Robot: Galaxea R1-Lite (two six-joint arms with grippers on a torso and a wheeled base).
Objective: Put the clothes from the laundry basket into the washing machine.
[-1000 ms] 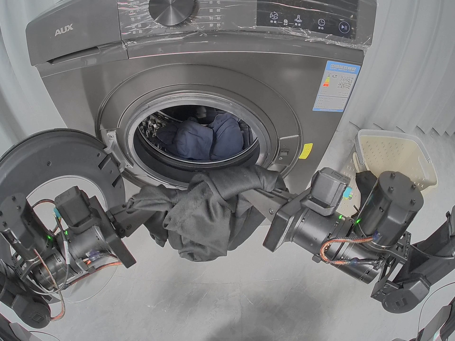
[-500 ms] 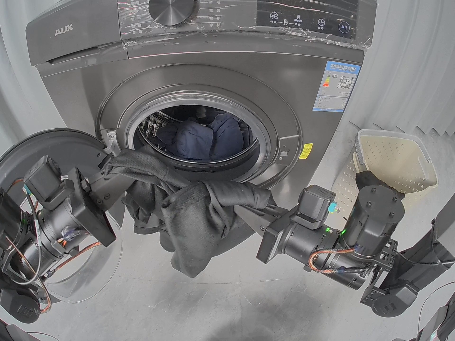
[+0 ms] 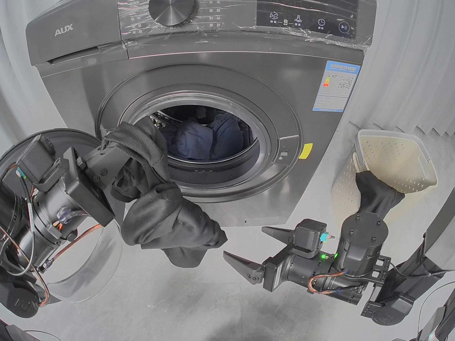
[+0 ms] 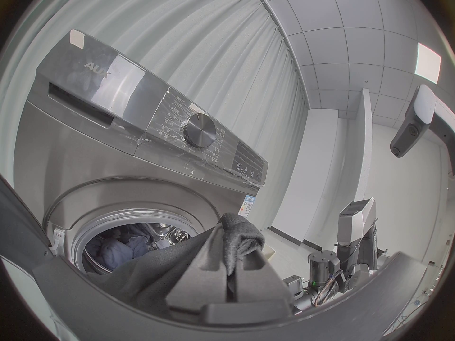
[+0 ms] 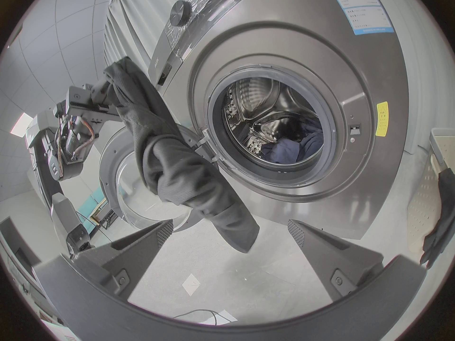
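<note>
Pale grey floor [image 3: 189, 304], smooth and faintly mottled, across the lower half of the head view. Carries the grey washing machine [image 3: 199, 58], upright at upper centre, front towards the camera, base meeting the floor a little below mid-frame. Carries also the cream, perforated laundry basket [image 3: 403, 157] at the right edge, just beside the machine's right flank, standing upright with its open top facing up; cannot tell whether the two touch. In the right wrist view, bears a small pale square patch [image 5: 191, 284] at lower centre and, near the bottom edge, a thin dark cable [image 5: 189, 314] beside a white scrap [image 5: 222, 317].
</note>
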